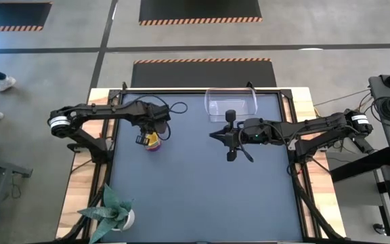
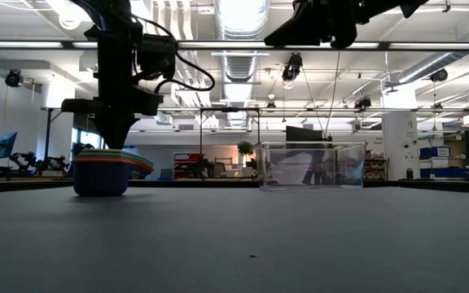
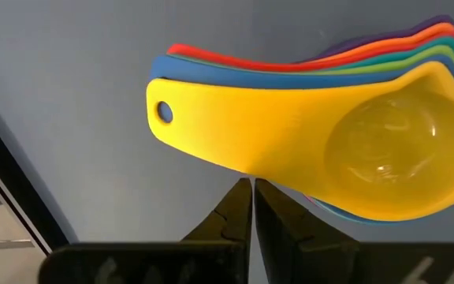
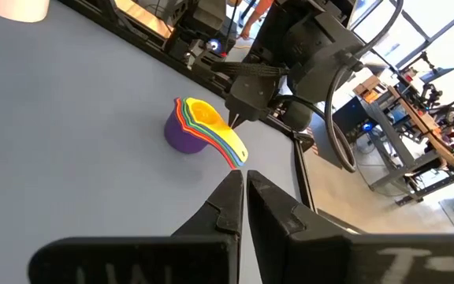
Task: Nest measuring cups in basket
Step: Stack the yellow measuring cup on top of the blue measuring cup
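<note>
The left hand (image 1: 150, 133) hangs directly over the measuring cups (image 1: 153, 143), its two fingers (image 3: 235, 217) pressed together with nothing between them, tips just short of the yellow cup's flat handle. The cups sit on the table (image 1: 195, 196) already stacked one inside another, yellow on top and purple at the bottom, handles fanned out to one side. So the step in hand looks like picking up the whole stack. To do it well, the fingers must first part, then come down either side of the layered handles and pinch them all as one bundle; catching only the top layers would likely peel the stack apart on lifting. A grip close to the bowls should keep the load from drooping. Whether the tips already touch the handle is hard to judge from these angles.

Farther across, the right hand (image 1: 230, 135) waits above mid-table, its fingers likewise together and empty. Beyond it the basket (image 1: 231, 104) stands at the far edge, well apart from the cups, and appears empty.
</note>
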Robot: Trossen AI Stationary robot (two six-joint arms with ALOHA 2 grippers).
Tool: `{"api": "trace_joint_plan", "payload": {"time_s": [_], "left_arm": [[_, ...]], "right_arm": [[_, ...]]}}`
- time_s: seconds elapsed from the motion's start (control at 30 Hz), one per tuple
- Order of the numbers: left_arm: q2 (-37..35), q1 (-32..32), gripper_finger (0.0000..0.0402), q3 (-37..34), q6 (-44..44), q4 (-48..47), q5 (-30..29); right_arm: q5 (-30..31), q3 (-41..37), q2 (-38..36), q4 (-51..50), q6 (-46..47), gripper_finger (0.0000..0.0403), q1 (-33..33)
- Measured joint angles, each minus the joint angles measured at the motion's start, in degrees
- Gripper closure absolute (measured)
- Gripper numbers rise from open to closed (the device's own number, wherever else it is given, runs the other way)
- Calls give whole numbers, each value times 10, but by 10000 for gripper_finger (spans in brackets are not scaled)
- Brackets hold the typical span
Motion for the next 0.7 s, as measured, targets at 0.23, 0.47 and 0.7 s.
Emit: {"api": "trace_joint_plan", "payload": {"time_s": [0.23,0.47,0.7], "left_arm": [[0,0,402,0,0,0,0],[0,0,402,0,0,6,0],[0,0,402,0,0,8,0]], "right_arm": [[0,0,0,0,0,394,0],[0,0,0,0,0,394,0],[0,0,0,0,1,394,0]]}}
